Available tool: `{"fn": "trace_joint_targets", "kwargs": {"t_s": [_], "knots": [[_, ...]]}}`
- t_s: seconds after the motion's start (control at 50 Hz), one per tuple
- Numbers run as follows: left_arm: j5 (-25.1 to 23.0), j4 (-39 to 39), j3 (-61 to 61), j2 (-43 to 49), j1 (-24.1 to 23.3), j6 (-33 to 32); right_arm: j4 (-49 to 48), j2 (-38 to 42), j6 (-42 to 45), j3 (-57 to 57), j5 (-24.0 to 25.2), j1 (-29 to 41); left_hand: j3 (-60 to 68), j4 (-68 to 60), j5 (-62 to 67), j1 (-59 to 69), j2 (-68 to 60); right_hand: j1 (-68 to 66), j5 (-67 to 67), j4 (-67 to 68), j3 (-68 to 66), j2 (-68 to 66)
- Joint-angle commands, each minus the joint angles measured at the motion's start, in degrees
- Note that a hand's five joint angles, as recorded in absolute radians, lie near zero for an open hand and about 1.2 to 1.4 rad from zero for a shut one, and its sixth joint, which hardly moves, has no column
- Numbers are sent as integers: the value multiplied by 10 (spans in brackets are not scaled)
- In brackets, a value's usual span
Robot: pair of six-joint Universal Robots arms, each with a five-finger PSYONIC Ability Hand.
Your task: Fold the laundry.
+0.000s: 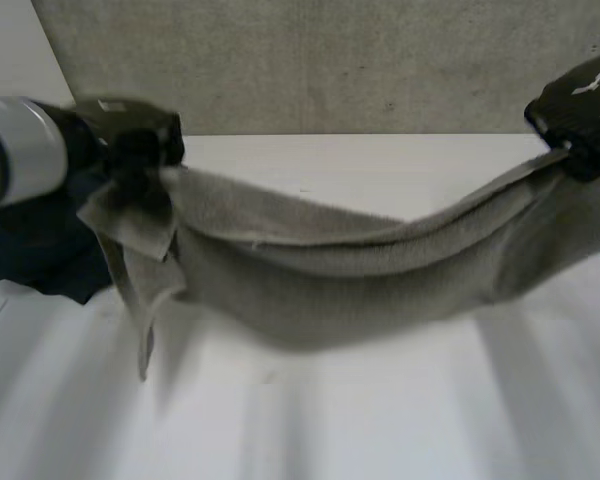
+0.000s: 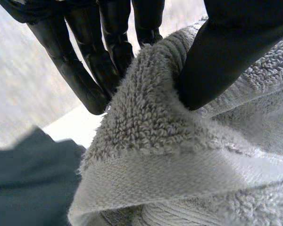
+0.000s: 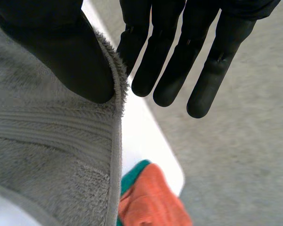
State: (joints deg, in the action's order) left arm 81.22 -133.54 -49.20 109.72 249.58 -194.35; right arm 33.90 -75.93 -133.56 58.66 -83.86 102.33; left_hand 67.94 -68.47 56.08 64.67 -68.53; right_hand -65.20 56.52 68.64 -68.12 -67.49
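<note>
we hold the grey towel (image 1: 360, 270) stretched and sagging above the white tabletop (image 1: 380, 420), our left hand (image 1: 140, 145) pinching one end between thumb and fingers, our right hand (image 1: 580, 105) pinching the opposite edge, dark cloth (image 1: 30, 255) lying under our left arm

Open table (image 1: 380, 420) lies before the hanging towel (image 1: 360, 270); dark cloth (image 1: 40, 250) blocks the left.

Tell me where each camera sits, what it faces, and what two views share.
Head view: between and behind the arms, looking down at the white table; left hand and right hand hold a grey towel aloft.
Left wrist view: on the left wrist, looking along the palm; its fingers and thumb pinch one towel end.
Right wrist view: on the right wrist; its thumb pinches the other end.
Shared: head and left wrist views show the dark cloth.
</note>
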Motion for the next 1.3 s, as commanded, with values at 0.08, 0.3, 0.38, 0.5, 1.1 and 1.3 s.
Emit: {"fn": "trace_joint_targets", "kwargs": {"t_s": [0.08,0.3,0.38,0.5,1.1,1.3], "knots": [[56,-38,106,227,-34,-37,-34,168,15,-22,-30,37,121,-115,139,153,-115,-148,135,114,-119,-125],[56,-282,316,215,-49,-64,-291,249,-38,-250,-166,45,121,-115,139,153,-115,-148,135,114,-119,-125],[62,-445,273,172,-43,-38,-379,212,-93,-268,-177,43,121,-115,139,153,-115,-148,135,114,-119,-125],[77,-506,174,155,-25,2,-374,182,-108,-200,-116,65,121,-115,139,153,-115,-148,135,114,-119,-125],[139,-302,-160,162,-40,-117,-289,241,-64,151,-57,51,-397,403,-379,-365,403,-148,135,114,-119,-125],[126,-358,-268,77,-33,-111,-302,199,-87,212,-44,45,-399,404,-380,-366,405,-148,135,114,-119,-125]]}}
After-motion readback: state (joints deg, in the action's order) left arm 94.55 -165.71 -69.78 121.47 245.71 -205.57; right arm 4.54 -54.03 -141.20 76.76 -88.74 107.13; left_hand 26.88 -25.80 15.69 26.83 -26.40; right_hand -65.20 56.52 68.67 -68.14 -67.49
